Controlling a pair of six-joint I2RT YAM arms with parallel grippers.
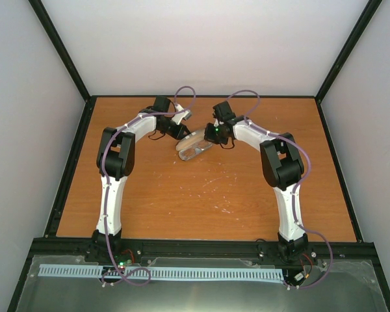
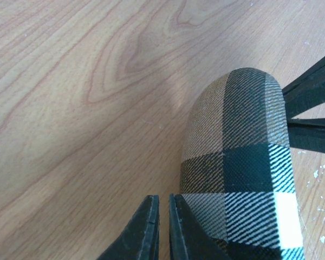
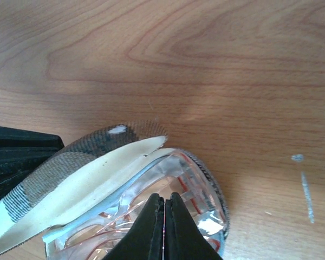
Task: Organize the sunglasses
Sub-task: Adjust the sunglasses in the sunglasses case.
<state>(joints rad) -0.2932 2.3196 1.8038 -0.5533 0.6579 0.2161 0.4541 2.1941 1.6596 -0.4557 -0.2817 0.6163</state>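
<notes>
The sunglasses [image 3: 176, 181] lie inside the open plaid glasses case [image 3: 70, 160], their clear frame edged in orange-red and pressed up against the case's rounded end. The lid's cream lining [image 3: 92, 184] slants over them from the left, and a pale blue strip [image 3: 78, 230] shows between lining and frame; what it belongs to cannot be told.

The right gripper [image 3: 163, 199] sits directly over the glasses with its two black fingers pressed flat together, only a hairline seam between them. The tips are at the frame, but whether they pinch any part of it cannot be told.

The left gripper [image 2: 163, 201] is low beside the other face of the case, against the brown, black and white check. Its fingers are drawn in to a very narrow slit, with nothing seen between them; the right-hand finger lies just beside the case's edge. Black parts of the other gripper poke in at the far side of the case in each wrist view.

From above, the case rests on the wooden table [image 1: 247, 195] in its far middle part, between the two grippers. The left arm [image 1: 114, 156] and right arm [image 1: 283, 162] each rise from the near edge, bend at a raised elbow and reach inward and down, their wrists converging on the case.
</notes>
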